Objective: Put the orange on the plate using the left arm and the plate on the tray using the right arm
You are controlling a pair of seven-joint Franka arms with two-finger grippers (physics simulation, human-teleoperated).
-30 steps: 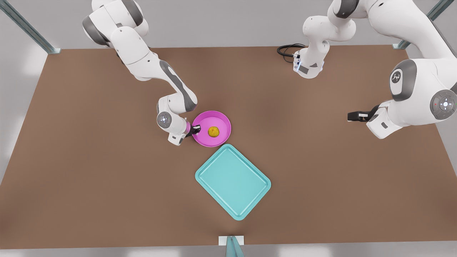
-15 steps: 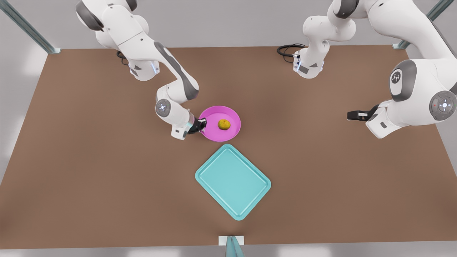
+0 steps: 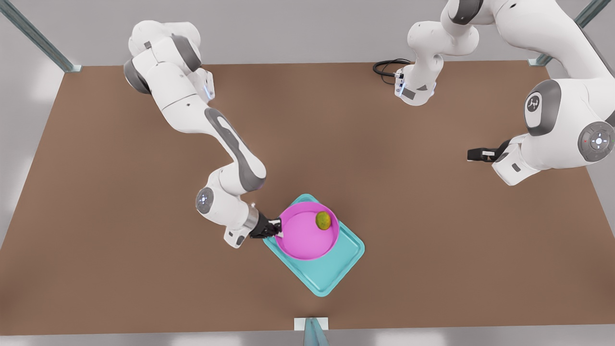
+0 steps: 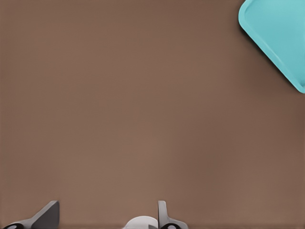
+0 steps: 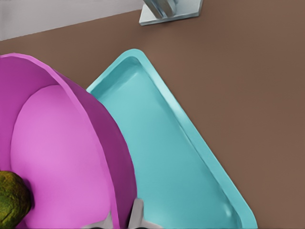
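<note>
The pink plate (image 3: 302, 238) hangs over the back-left part of the teal tray (image 3: 338, 262), and my right gripper (image 3: 277, 228) is shut on the rim at the front view's left. The orange (image 3: 323, 220) lies inside the plate against its far right rim. In the right wrist view the plate (image 5: 62, 143) looms above the tray (image 5: 167, 157), with the orange (image 5: 12, 200) at its floor and my right gripper (image 5: 125, 220) pinching the rim. My left gripper (image 3: 475, 155) waits open at the front view's right; its wrist view shows my left gripper (image 4: 106, 219) over bare table and a tray corner (image 4: 281, 38).
A black cable (image 3: 387, 67) lies at the back of the brown table by an arm base. A metal bracket (image 3: 311, 327) stands at the front edge, just beyond the tray, and appears as the bracket (image 5: 169, 9) in the right wrist view.
My right gripper has carried the plate from behind the tray toward the front edge, over the tray. The orange rolled from the plate's middle to its rim. The left arm has not moved.
</note>
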